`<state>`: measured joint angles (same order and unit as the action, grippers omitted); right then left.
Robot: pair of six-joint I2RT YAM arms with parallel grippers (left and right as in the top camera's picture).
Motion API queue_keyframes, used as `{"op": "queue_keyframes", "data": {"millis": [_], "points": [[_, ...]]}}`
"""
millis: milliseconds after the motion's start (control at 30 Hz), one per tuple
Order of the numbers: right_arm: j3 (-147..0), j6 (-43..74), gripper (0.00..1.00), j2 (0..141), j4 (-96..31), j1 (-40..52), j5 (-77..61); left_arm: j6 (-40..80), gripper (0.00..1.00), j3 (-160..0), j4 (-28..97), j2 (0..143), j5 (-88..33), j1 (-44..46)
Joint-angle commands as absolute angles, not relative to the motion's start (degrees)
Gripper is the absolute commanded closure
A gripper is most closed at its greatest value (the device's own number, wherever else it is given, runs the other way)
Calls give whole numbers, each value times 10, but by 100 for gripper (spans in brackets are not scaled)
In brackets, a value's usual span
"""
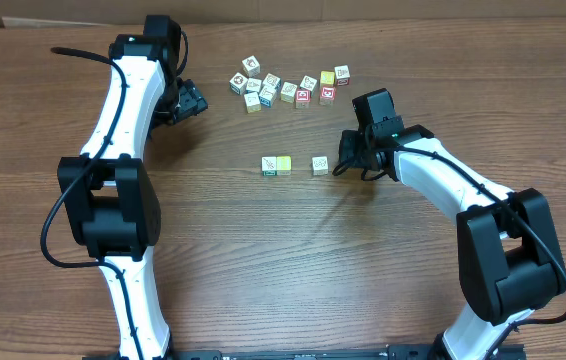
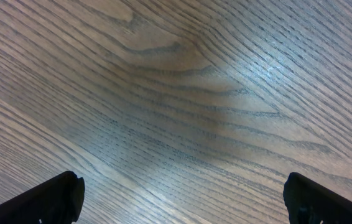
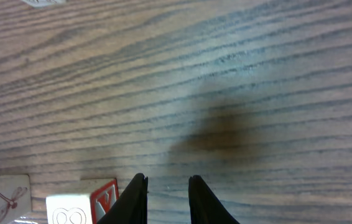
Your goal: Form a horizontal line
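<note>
row (image 1: 276, 165) of two touching cubes, third cube (image 1: 320, 165) apart beside right gripper (image 3: 167, 180).

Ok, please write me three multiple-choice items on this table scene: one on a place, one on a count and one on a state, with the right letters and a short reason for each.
1. Where does the white cube lie relative to the yellow cube?
A. touching it
B. beside it, with a gap
C. on top of it

2. How many cubes lie apart from the loose cluster?
A. two
B. three
C. five

3. How is the left hand?
A. wide open, empty
B. closed on a cube
C. closed, empty

Answers:
1 B, bare table shows between them.
2 B, the green-white cube, the yellow one and the white one.
3 A, its fingers stand far apart over bare wood.
</note>
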<state>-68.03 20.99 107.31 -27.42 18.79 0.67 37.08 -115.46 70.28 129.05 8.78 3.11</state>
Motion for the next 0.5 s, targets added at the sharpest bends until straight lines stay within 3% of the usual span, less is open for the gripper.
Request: {"op": "queue_keyframes", "data": {"millis": [0,200,400,467], "points": [[-678,210,81,1067,-260,187,14,366,0,-1165,702,1296,90,33],[-678,244,81,1067,-252,186,12,366,0,-1165,702,1296,90,33],[-678,258,96,1067,-274,186,10,366,0,-1165,702,1296,90,33],[-678,258,96,1067,-283,186,-8,366,0,-1165,702,1296,90,33]]}}
